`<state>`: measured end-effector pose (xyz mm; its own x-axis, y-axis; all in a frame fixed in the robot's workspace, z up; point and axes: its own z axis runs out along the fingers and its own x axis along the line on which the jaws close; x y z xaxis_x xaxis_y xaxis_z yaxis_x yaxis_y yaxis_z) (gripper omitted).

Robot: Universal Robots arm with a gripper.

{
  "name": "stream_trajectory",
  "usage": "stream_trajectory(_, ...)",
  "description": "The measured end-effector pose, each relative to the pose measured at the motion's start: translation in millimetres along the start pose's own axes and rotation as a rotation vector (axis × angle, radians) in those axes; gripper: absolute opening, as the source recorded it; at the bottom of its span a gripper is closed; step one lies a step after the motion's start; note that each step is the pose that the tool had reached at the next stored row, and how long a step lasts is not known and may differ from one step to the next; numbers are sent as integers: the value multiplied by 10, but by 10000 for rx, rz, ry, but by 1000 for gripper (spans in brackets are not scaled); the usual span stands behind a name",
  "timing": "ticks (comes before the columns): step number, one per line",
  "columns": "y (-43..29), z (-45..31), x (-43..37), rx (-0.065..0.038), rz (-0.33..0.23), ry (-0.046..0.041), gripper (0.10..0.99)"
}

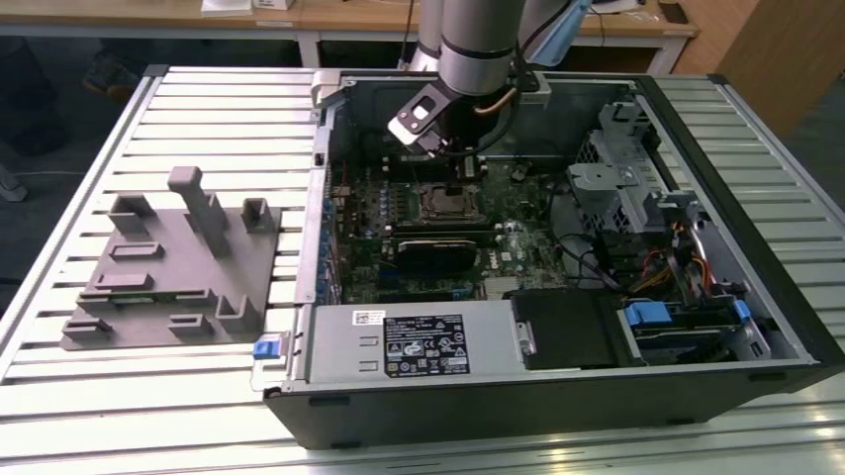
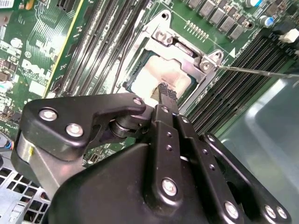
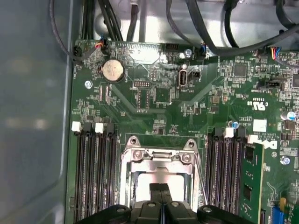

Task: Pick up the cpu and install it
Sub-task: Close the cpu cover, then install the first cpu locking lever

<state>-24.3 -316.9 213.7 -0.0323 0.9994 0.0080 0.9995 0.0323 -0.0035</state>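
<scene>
1. Silvery-white metal marks the cpu [image 3: 142, 183]. It lies flat inside the socket frame [image 3: 159, 156] on the green board [image 3: 159, 93], between two banks of dark memory slots [image 3: 93, 172].
2. The gripper [image 2: 163, 91] hangs straight over the socket. In both wrist views its tip sits over the middle of the cpu's top.
3. The fingers [image 3: 155, 192] are pressed together with no gap between them, and nothing is pinched.
4. The key relation is that the cpu lies directly below the fingertips, not off to any side. Whether the tips touch its top or hover just above it cannot be told.
5. The cpu is square and has no long axis. Its edges run parallel to the frame, and it looks level in its seat, so I judge it already placed in the socket.
6. A thin wire lever [image 2: 261, 72] runs out from one corner of the frame. Whether it is latched cannot be told.
7. In the exterior view the arm reaches down into the open case [image 1: 739, 198]. The grey fixture [image 1: 172, 267] stands well apart, to that view's left.
</scene>
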Motion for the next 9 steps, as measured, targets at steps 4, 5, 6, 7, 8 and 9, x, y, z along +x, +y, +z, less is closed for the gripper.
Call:
stream_trajectory(4, 14, 0, 0, 0, 0, 0, 106)
stream_trajectory(5, 16, 0, 0, 0, 1, 1, 106)
stream_trajectory(6, 18, 0, 0, 0, 1, 0, 106)
stream_trajectory(7, 18, 0, 0, 0, 1, 0, 106)
stream_trajectory(8, 19, -2, 0, 0, 1, -1, 106)
stream_trajectory(9, 18, -8, 0, 2, 1, -3, 106)
